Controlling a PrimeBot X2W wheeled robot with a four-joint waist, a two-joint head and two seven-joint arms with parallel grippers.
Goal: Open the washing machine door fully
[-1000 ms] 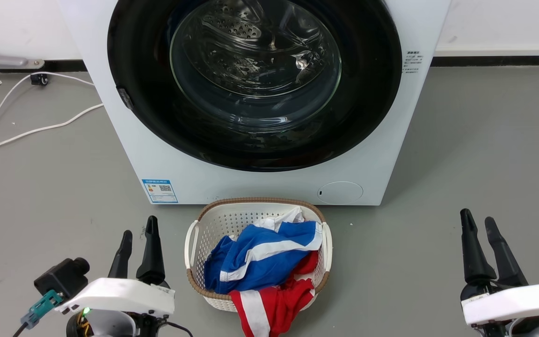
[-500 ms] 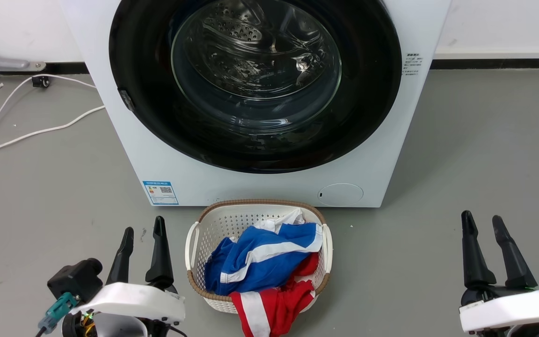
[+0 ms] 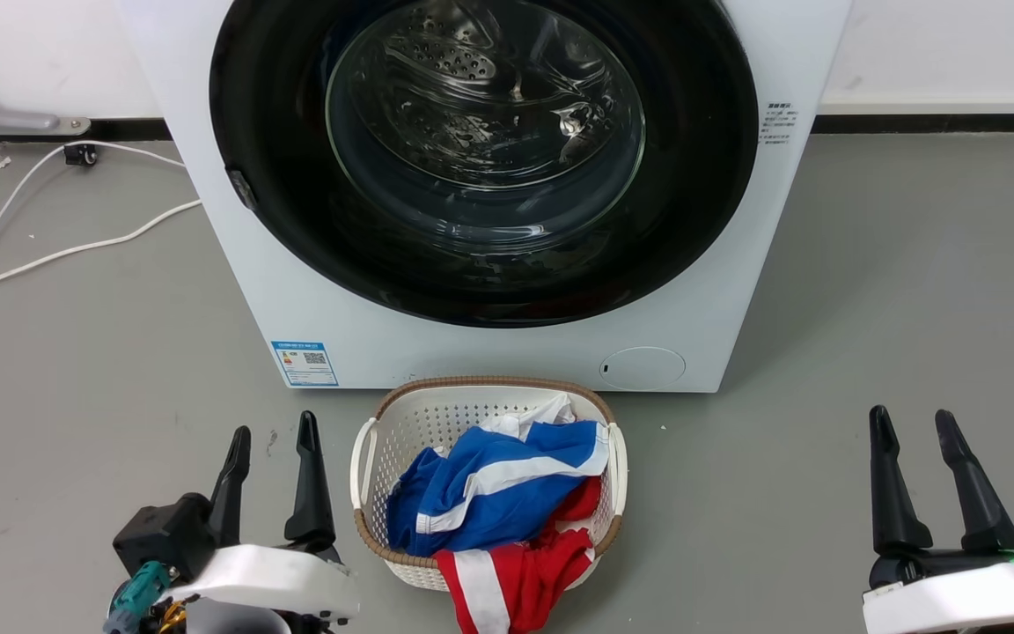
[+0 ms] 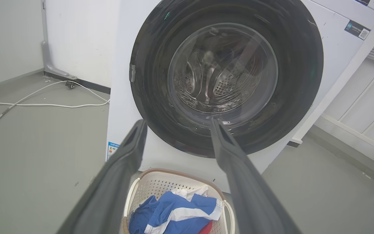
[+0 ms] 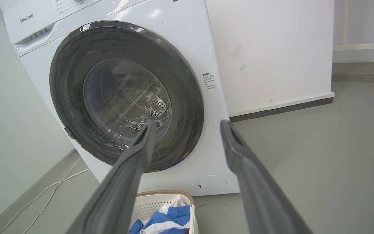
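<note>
The white washing machine (image 3: 507, 352) stands ahead on the floor. Its round glossy black washing machine door (image 3: 701, 158) with clear glass bowl lies flush against the front, a small latch tab (image 3: 239, 185) at its left rim. The same door (image 4: 304, 65) shows in the left wrist view and door (image 5: 190, 107) in the right wrist view. My left gripper (image 3: 274, 431) is open at the lower left, well short of the machine. Over at the lower right my right gripper (image 3: 912, 418) stands open too. Nothing is between either pair of fingers.
A white laundry basket (image 3: 366, 458) with blue and red clothes sits on the grey floor right in front of the machine, between my grippers. White cables (image 3: 58, 251) trail over the floor at the left. A white wall (image 3: 938, 44) runs behind.
The head view has shifted slightly, so the machine and basket sit a little lower and further right. Both grippers have turned a little, and both are still open.
</note>
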